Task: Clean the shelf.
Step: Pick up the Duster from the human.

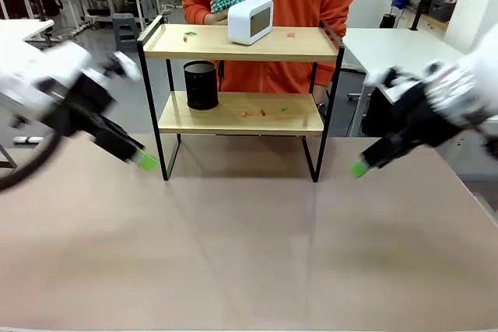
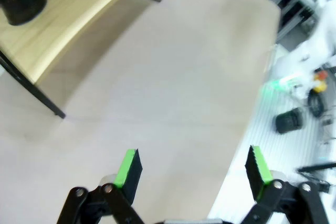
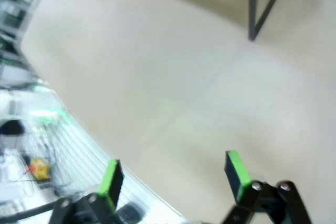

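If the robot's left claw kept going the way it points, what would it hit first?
Probably the bare table top, just short of the shelf. The left gripper, open and empty, slants down, and its own camera looks onto plain table, the shelf off to one side. Depth is unclear.

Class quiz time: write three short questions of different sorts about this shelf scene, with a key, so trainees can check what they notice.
1. True or false: the black cup stands on the lower board of the shelf.
2. Which thing stands on the top board? A: a white box; B: a bottle; C: a bowl.
3. Fill in: the left gripper and the right gripper hang over the table with jaws ____.

Key: 1 true; 2 A; 3 open.
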`<act>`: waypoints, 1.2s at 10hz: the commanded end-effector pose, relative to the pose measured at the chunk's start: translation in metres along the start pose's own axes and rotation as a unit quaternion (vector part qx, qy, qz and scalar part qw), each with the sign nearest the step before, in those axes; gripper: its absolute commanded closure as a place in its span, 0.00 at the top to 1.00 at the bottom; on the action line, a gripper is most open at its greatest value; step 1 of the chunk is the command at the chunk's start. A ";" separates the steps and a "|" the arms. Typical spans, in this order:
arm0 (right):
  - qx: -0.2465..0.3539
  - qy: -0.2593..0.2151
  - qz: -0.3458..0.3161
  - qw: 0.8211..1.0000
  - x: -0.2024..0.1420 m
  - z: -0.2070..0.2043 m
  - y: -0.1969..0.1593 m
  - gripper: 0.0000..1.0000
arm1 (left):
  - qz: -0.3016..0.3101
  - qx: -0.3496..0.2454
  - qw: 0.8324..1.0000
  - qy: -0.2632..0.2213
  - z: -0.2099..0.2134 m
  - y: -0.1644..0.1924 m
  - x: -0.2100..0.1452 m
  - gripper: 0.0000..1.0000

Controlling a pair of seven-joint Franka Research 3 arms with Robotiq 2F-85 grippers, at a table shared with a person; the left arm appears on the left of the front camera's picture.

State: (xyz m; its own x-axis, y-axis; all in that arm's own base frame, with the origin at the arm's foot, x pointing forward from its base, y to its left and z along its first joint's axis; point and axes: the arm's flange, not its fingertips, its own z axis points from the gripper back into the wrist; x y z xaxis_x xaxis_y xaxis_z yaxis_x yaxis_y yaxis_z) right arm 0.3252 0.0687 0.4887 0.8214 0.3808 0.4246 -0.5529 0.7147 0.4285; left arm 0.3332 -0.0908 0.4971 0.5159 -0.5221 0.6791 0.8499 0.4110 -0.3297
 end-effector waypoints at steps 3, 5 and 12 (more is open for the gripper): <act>0.291 -0.226 -0.286 0.884 -0.083 0.132 -0.154 1.00 | 0.228 -0.085 0.927 -0.286 0.131 0.066 -0.139 1.00; 0.287 -0.314 -0.387 0.818 -0.120 0.106 -0.207 1.00 | 0.320 -0.087 0.879 -0.343 0.113 0.098 -0.174 1.00; 0.216 -0.153 -0.214 0.940 -0.124 0.157 -0.152 1.00 | 0.220 -0.080 0.937 -0.259 0.169 0.061 -0.158 1.00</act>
State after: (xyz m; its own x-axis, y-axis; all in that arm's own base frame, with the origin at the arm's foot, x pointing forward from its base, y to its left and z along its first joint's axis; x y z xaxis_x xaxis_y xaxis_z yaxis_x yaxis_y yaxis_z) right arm 0.2846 -0.1776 0.5006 0.9493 -0.1183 0.2911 -0.2104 0.4487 0.8685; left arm 0.2819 0.1419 0.4831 0.7547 0.1102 0.6467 0.5715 0.3737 -0.7306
